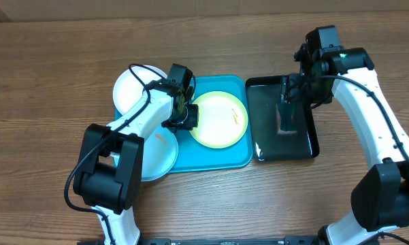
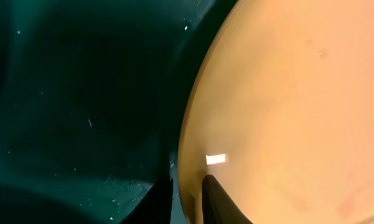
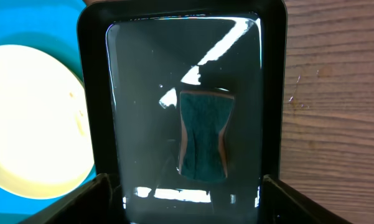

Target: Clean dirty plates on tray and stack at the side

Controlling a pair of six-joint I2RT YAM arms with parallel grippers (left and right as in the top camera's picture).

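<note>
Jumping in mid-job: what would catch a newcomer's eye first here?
The lime-green-rimmed round plate lies on the large teal plastic tray, and the left gripper pinches its left rim. To the right, the open right gripper hangs over a dark green rectangular sponge lying in the glossy black tray.

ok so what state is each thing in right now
green-rimmed plate: on the teal tray, smeared
light blue plate: smeared, at tray's left edge
white plate: at tray's far-left corner
sponge: flat in the black tray
left pincer: shut on green-rimmed plate's rim
right pincer: open, empty, over the sponge
</note>
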